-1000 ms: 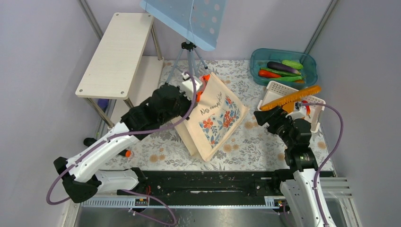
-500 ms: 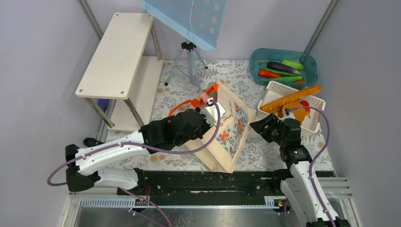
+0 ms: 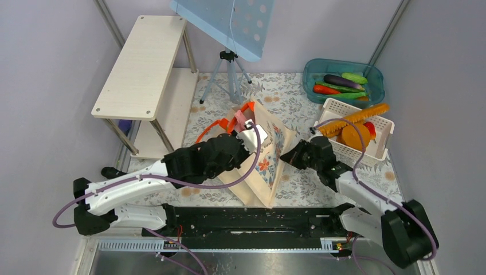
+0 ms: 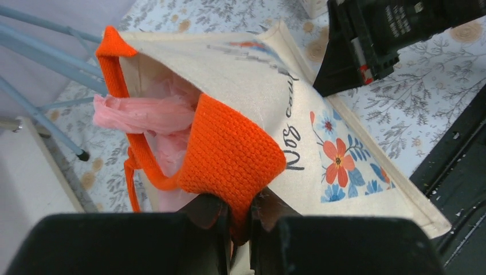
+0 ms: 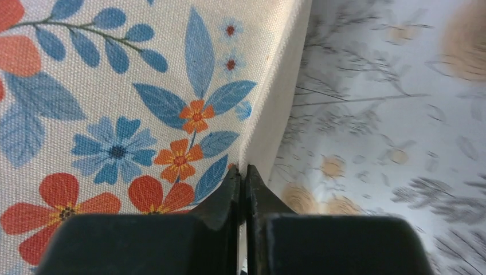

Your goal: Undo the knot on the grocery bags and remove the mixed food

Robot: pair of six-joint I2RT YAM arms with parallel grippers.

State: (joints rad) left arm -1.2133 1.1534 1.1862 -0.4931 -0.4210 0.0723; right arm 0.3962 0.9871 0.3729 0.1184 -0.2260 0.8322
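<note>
The pink grocery bag [image 4: 150, 114] is seen bunched inside the mouth of the beige floral tote [image 4: 321, 143], its crinkled plastic showing between the two orange handles [image 4: 232, 154]; no food can be made out through it. The tote is held tilted up on edge on the flowered table [image 3: 309, 177], its mouth turned toward the far left and its long axis running from that mouth down toward the near edge.

The left gripper [image 4: 239, 215] is clamped on the nearer orange handle, so the pink bag lies just beyond and to the left of its jaws. The right gripper [image 5: 242, 177] is pressed against the tote's printed side near its seam, jaws closed with the cream seam pinched between them. The left arm is judged much the nearer to the bag's knot, which is not visible.
</note>
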